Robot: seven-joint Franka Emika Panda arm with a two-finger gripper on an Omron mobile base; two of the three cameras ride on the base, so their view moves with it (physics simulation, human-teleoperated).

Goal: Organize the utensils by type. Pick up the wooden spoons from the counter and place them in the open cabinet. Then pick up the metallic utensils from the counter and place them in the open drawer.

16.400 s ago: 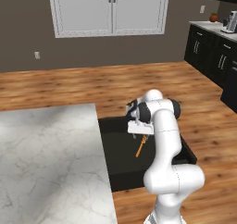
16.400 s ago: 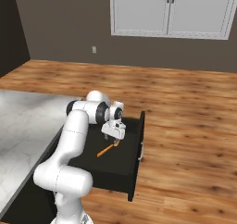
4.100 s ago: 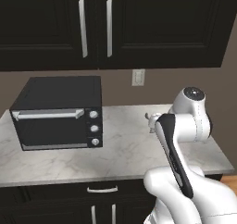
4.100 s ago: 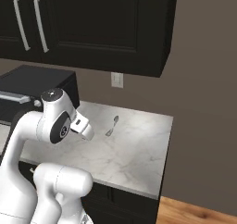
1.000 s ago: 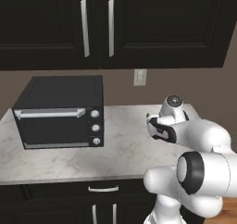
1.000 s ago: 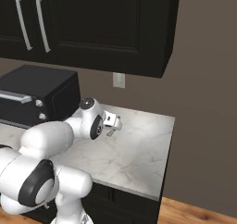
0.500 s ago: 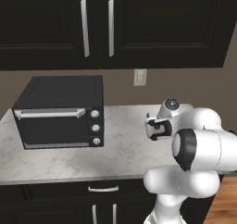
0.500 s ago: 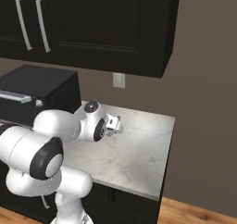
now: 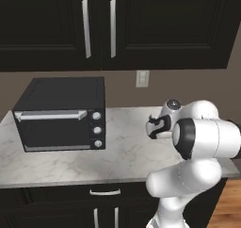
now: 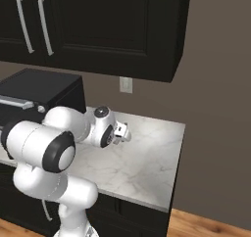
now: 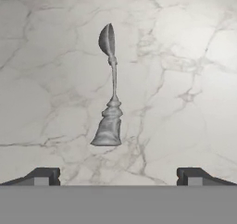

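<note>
One silver-grey utensil (image 11: 110,91) lies flat on the counter (image 11: 185,56) in the hand view, between the two dark fingertips (image 11: 42,176) and farther on than them. It is a slim piece with a small oval bowl at the far end, a thin neck, and a wider, flared handle at the near end. Its long axis runs almost straight away from the camera. Nothing touches it; marble with grey veins is on all sides of it.

The gripper (image 11: 115,177) is released: its two tips stand wide apart, one at the left and one at the right of the hand view, and nothing is between them. It points down at the counter, above the utensil and not touching it. In the left base view the gripper (image 9: 155,127) hangs over the right part of the counter (image 9: 66,158), in front of the white wall outlet (image 9: 142,78). In the right base view the gripper (image 10: 121,132) is over the far part of the counter (image 10: 147,167), to the right of the toaster oven (image 10: 39,99).

A black toaster oven (image 9: 61,114) with a silver handle and three knobs stands on the left part of the counter. Above it hang black upper cabinets (image 9: 155,24) with long silver bar handles (image 9: 86,28); their doors are shut in these views. Below the counter are black base cabinets (image 9: 56,208).
</note>
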